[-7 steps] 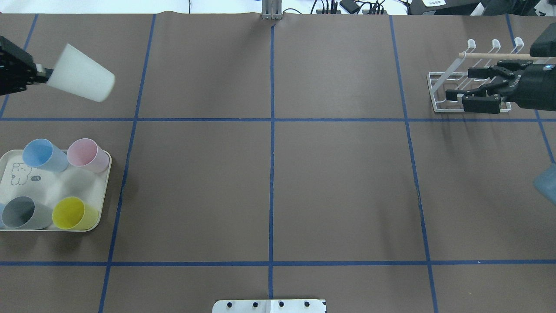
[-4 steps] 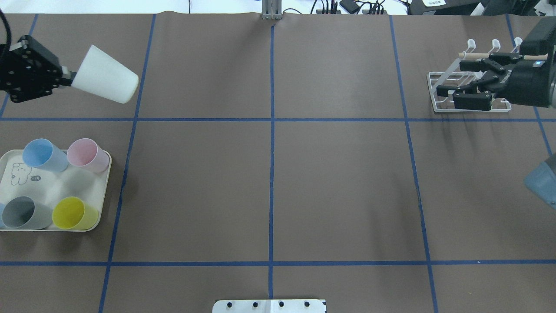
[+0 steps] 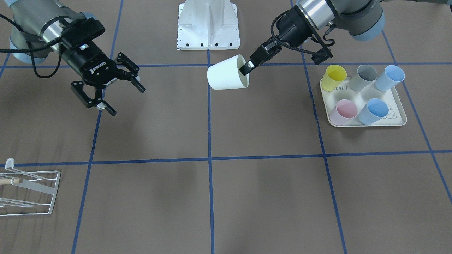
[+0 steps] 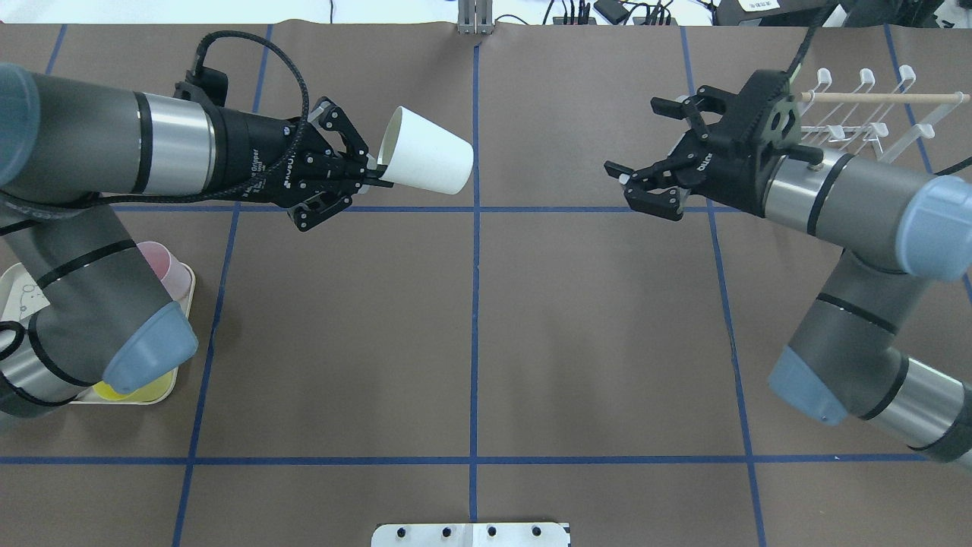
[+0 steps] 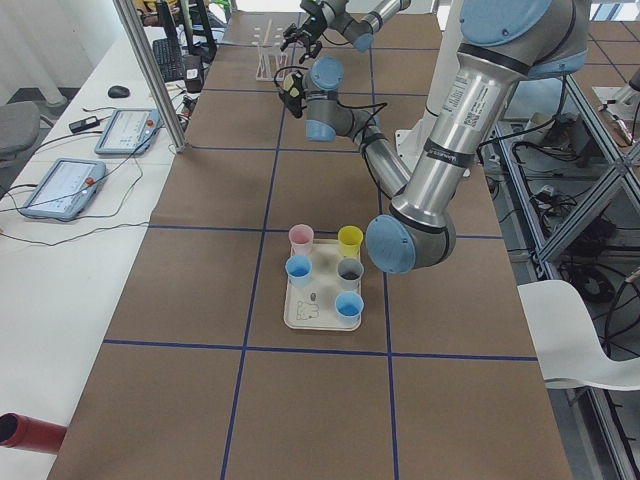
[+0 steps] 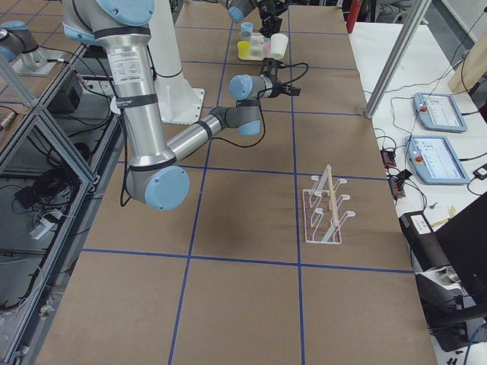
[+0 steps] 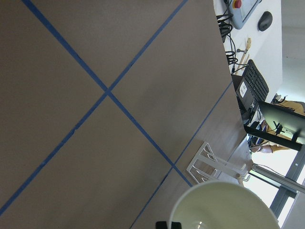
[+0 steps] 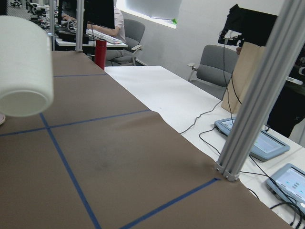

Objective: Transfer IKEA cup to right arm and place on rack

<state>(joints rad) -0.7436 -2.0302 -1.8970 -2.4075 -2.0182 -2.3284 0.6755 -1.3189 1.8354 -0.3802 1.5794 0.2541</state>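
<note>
The white IKEA cup (image 4: pixel 425 161) hangs on its side above the table, left of the centre line, its base pointing right. My left gripper (image 4: pixel 373 173) is shut on its rim, one finger inside the mouth; the front-facing view shows the same cup (image 3: pixel 227 77) and gripper (image 3: pixel 245 67). My right gripper (image 4: pixel 638 140) is open and empty, right of the centre line, facing the cup across a wide gap. The white wire rack (image 4: pixel 866 114) with its wooden rod stands at the far right behind that wrist. The right wrist view has the cup (image 8: pixel 21 67) at its left edge.
A cream tray (image 3: pixel 367 121) on my left side holds a yellow cup (image 3: pixel 335 76), a grey cup (image 3: pixel 365 76), a pink cup (image 3: pixel 344 109) and two blue cups. My left arm covers most of it from overhead. An aluminium post (image 4: pixel 475 19) stands at the far edge.
My left gripper has carried the cup rightward toward the centre line. My right gripper has left the rack and moved left toward the centre, still open.
</note>
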